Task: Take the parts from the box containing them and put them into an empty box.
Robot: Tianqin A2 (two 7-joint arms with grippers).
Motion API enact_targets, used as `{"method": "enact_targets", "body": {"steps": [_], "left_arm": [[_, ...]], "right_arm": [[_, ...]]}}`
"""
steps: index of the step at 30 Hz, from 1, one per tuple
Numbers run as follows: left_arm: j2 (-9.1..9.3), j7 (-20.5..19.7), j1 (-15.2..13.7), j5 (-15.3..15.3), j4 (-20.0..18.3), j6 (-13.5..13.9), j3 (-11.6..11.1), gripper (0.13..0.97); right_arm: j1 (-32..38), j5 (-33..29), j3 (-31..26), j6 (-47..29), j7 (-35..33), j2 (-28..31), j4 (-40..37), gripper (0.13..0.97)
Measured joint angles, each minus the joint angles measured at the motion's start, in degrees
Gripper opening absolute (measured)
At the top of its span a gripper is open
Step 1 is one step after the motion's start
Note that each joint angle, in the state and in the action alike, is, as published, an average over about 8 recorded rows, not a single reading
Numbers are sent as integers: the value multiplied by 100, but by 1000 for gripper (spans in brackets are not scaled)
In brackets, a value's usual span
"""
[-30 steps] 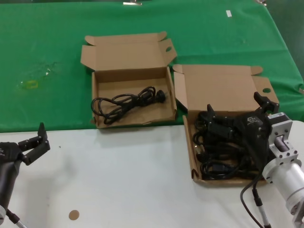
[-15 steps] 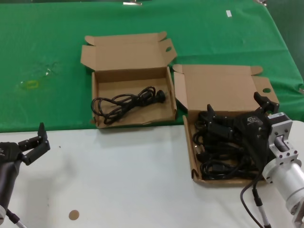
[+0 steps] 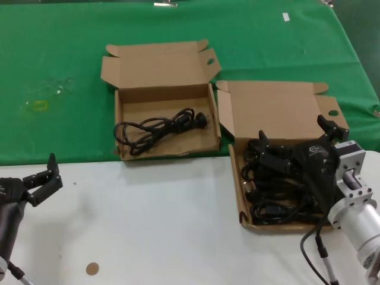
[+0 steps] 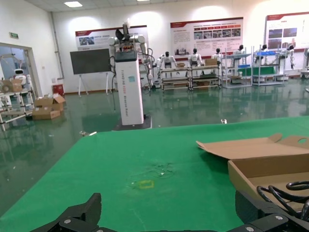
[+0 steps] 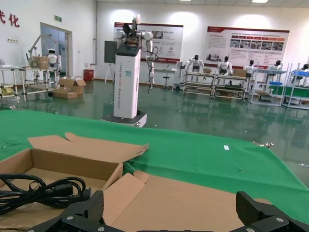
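Two boxes sit open, side by side, the left one on the green cloth covering the table's far half, the right one mostly on white tabletop. Right box [image 3: 279,113], toward the right edge, holds the piled cables [image 3: 273,190]; right gripper [image 3: 294,142] is above it, jaws spread wide over the pile, gripping nothing. Left box [image 3: 163,89], near mid-table, holds one cable [image 3: 160,127]. Left gripper [image 3: 41,178] hangs at the near-left corner over white tabletop [image 3: 154,219], jaws apart, empty.

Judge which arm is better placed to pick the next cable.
Right, probably: the right gripper hangs open over the cable pile in the right box, while the left gripper sits open at the white table's far left.
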Motion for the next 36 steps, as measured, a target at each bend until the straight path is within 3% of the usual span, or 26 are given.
{"method": "enact_targets", "body": {"steps": [36], "left_arm": [[0, 0, 0, 0, 0, 0, 0, 966]], "right_arm": [[0, 0, 0, 0, 0, 0, 0, 966]]}}
